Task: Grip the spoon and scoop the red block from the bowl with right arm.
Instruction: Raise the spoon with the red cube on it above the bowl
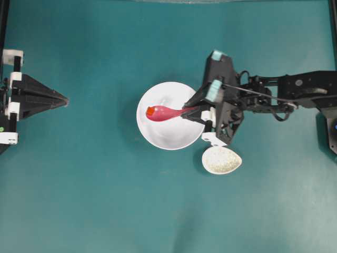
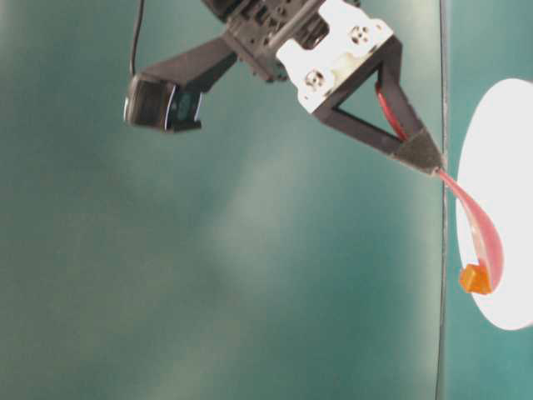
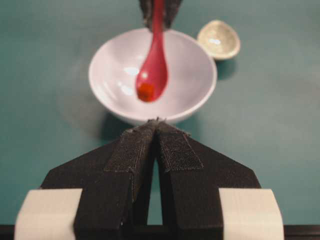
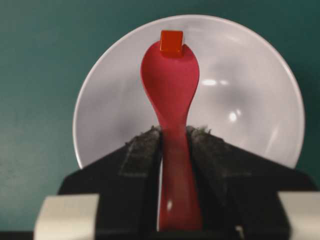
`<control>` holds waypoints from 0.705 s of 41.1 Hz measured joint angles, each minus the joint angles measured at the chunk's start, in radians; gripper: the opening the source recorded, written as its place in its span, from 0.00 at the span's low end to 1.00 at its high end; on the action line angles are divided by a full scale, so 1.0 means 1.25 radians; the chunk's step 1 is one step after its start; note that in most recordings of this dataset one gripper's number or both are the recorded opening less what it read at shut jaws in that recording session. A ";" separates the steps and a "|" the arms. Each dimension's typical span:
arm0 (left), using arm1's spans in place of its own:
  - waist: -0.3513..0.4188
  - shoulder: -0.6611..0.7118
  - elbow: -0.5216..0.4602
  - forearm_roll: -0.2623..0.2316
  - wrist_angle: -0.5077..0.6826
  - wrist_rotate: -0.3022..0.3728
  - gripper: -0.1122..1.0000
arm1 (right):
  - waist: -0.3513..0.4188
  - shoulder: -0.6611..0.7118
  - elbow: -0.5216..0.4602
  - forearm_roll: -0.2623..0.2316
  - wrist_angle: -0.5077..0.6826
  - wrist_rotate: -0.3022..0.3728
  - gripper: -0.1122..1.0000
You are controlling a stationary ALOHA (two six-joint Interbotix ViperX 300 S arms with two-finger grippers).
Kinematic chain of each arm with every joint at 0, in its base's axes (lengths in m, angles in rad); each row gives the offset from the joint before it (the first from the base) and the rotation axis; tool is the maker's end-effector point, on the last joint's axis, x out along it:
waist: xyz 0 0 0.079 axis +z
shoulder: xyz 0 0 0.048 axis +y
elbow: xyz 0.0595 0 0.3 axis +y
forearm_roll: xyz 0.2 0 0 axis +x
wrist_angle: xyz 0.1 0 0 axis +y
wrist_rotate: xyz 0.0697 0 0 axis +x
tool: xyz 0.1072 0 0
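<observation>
My right gripper is shut on the straight handle of the pink spoon. The scoop reaches out over the white bowl. The red block sits at the very tip of the scoop. From overhead, the right gripper is at the bowl's right rim, and the spoon points left with the block at its end. My left gripper is shut and empty, well left of the bowl, facing the spoon and the block.
A speckled white oval spoon rest lies on the teal table just right of and below the bowl, under the right wrist. The left gripper sits at the table's far left edge.
</observation>
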 measured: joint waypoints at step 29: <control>0.000 0.000 0.000 -0.001 0.029 -0.031 0.11 | 0.001 -0.037 0.226 -0.071 -0.337 -0.038 0.32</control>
